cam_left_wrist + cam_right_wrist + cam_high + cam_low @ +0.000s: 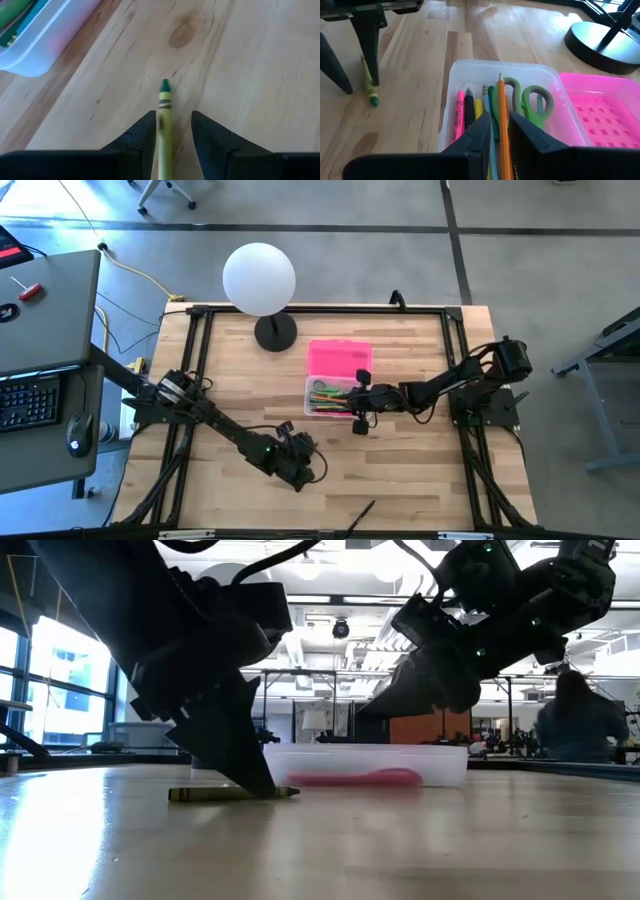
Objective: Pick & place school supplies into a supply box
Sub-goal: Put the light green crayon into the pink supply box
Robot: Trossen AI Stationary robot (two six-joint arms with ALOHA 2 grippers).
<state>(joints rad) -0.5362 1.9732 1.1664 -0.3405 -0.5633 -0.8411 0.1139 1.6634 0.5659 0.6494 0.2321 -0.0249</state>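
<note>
A green crayon (164,107) lies flat on the wood, also seen in the low view as the crayon (230,794). My left gripper (173,114) is open, slanting down, with one finger on each side of the crayon and its tips (262,783) at the table. The supply box (470,70) is clear plastic and holds pens, a pink marker and green-handled scissors (532,102). Its pink lid (340,358) lies beside it. My right gripper (499,117) hangs over the box (330,395), shut on an orange pencil (501,95). My right gripper pinches the orange pencil's shaft (502,107) between its two fingers. The fingers slant down from the table's right and lie along the pencil. The pencil's sharpened point (500,76) sticks out past the fingertips, above the supplies in the open box.
A white globe lamp (259,278) on a dark round base (276,332) stands behind the box. A dark pencil (360,515) lies near the table's front edge. A black frame (190,360) runs along the table's rim. Bare wood lies between the crayon and the box.
</note>
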